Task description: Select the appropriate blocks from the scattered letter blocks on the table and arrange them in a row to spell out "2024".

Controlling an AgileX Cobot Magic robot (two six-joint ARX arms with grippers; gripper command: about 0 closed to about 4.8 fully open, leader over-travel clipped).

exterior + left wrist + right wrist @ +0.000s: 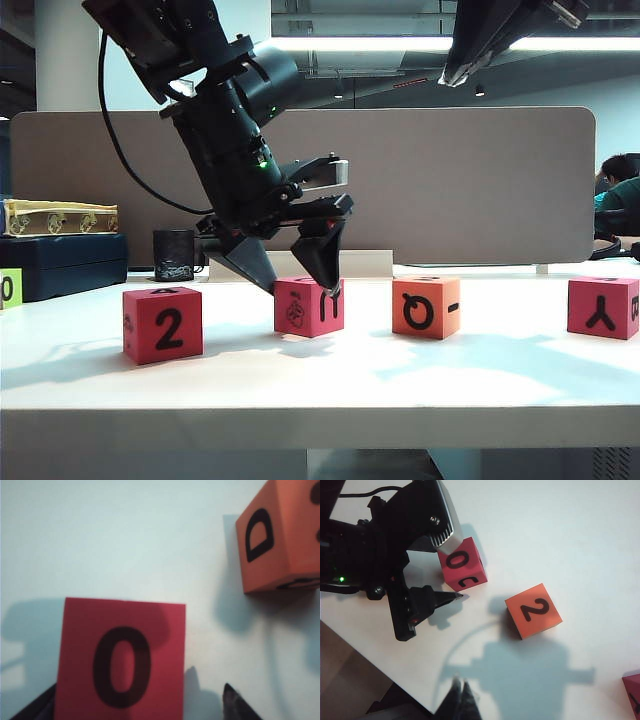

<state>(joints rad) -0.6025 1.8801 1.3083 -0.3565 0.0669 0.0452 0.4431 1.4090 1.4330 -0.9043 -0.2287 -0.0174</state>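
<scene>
Left gripper jaws released, straddling pink 0 block; orange block at its 3 o'clock. Right gripper clenched, raised above table.

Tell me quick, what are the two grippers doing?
Left gripper: open, straddling the pink-red block, not gripping.
Right gripper: shut, holding nothing.

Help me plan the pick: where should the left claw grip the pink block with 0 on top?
Grip the pink 0 block on its two opposite upright side faces, coming straight down from above. It sits flat and square, and the open left claw straddles it.
</scene>
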